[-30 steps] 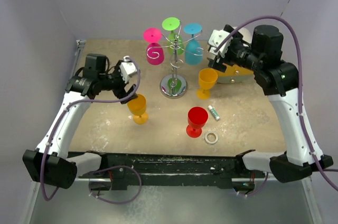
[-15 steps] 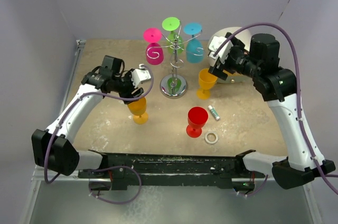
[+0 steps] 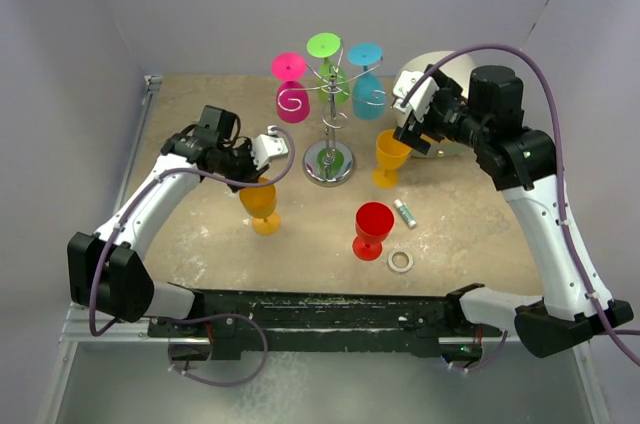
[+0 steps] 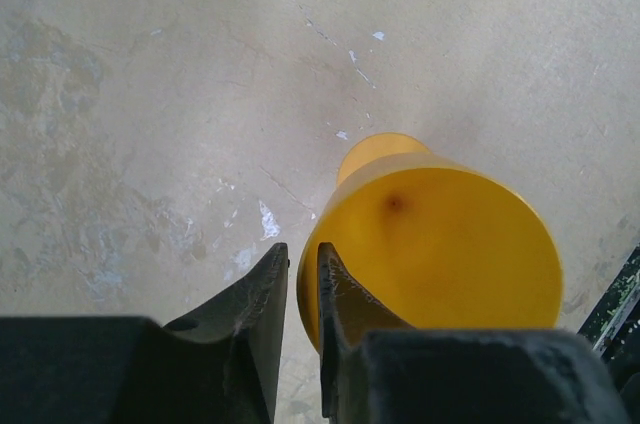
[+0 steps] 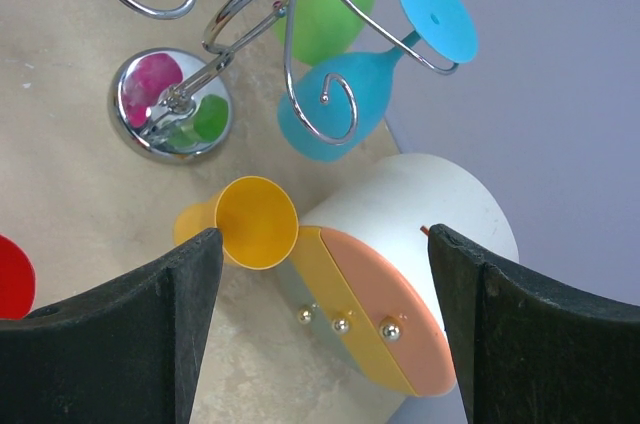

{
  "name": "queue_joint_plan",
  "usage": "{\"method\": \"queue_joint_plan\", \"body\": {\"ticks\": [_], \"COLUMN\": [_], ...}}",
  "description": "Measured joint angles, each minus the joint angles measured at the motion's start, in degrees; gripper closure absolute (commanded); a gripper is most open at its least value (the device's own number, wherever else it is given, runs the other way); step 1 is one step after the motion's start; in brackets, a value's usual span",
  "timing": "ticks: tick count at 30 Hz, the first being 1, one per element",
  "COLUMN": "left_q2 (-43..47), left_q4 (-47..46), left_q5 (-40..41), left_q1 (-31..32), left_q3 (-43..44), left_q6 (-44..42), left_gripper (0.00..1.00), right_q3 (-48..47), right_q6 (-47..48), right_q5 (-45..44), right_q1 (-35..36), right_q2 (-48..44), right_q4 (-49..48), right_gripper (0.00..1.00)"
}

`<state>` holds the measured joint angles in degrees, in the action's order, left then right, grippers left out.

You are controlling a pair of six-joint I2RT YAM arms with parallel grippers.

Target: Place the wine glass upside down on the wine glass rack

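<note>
A yellow wine glass [image 3: 262, 206] [image 4: 450, 244] stands upright on the table, left of the chrome wine glass rack [image 3: 328, 134] [image 5: 170, 104]. My left gripper [image 3: 260, 176] [image 4: 301, 249] reaches over it with its jaws drawn narrow over the rim, one finger inside the bowl and one outside. Pink [image 3: 292, 94], green [image 3: 328, 69] and blue [image 3: 367, 89] glasses hang upside down on the rack. My right gripper [image 3: 408, 122] [image 5: 322, 234] hovers wide open above a second yellow glass [image 3: 391, 156] [image 5: 255, 222], holding nothing.
A red glass [image 3: 373, 229] stands upright at front centre. Next to it lie a small white tube [image 3: 405, 213] and a ring [image 3: 401, 261]. A round white-and-orange drawer box [image 3: 428, 69] [image 5: 420, 214] sits right of the rack, under the right arm.
The left arm swung in toward the left yellow glass and its jaws closed from wide to narrow over the rim. The right gripper shifted slightly over the other yellow glass.
</note>
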<state>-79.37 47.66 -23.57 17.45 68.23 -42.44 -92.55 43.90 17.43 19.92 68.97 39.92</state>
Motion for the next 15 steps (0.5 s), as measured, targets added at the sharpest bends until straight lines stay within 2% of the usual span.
{"method": "queue_joint_plan", "body": {"ticks": [3, 6, 15], "left_q2": [-0.1, -0.1, 0.7], "left_q4": [0.8, 2.3, 10.6], "left_q5": [0.0, 0.0, 0.9], "left_q1": [0.0, 0.0, 0.0], "left_q3": [0.0, 0.3, 7.3], "left_q6": [-0.4, -1.1, -2.2], "left_gripper": [0.92, 1.00, 1.00], "right_q3": [0.0, 0.0, 0.0], "right_q6": [0.0, 0.0, -1.0], "right_q5": [0.0, 0.0, 0.3], "right_q1": [-0.1, -0.1, -1.3], "right_q2": [0.0, 0.0, 0.0], "right_q4": [0.0, -0.3, -1.7], "right_gripper": [0.14, 0.10, 0.05]}}
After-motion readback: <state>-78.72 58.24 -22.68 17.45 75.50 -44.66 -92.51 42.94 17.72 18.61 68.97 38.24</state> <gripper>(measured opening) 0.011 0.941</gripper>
